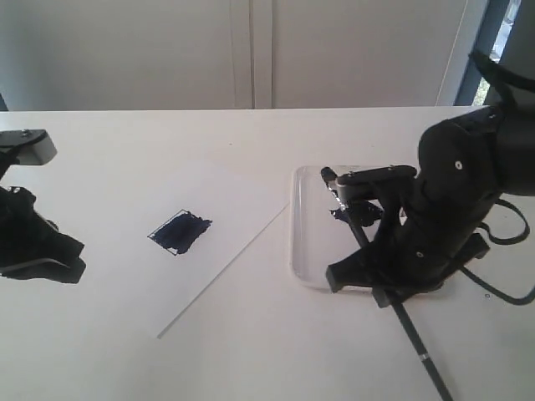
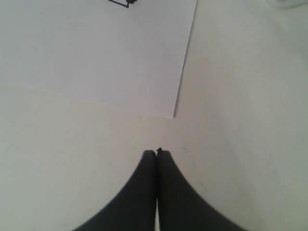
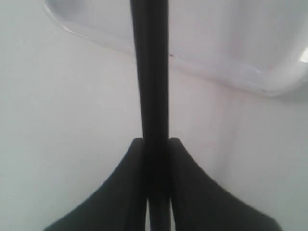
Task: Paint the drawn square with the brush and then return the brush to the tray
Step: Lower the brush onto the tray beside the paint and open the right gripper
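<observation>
1. Table (image 1: pixel 251 359): white, matt top, lying beneath the left end effector (image 2: pixel 156 153) and the right end effector (image 3: pixel 156 142).
2. Paper sheet (image 1: pixel 242 209): white, flat on the table and set askew. It lies between the two end effectors. One corner sits ahead of the left end effector, apart from its tips.
3. Paint smear (image 1: pixel 340 214): dark, irregular, no outline, near the right end effector. Its edges are hard to make out.
4. Wall panels (image 1: pixel 167 50): pale grey with vertical seams, past the table's far edge and well apart from both end effectors.
5. Frame strip (image 1: pixel 493 33): blue-grey, slanted, beyond the right end effector's side.
</observation>
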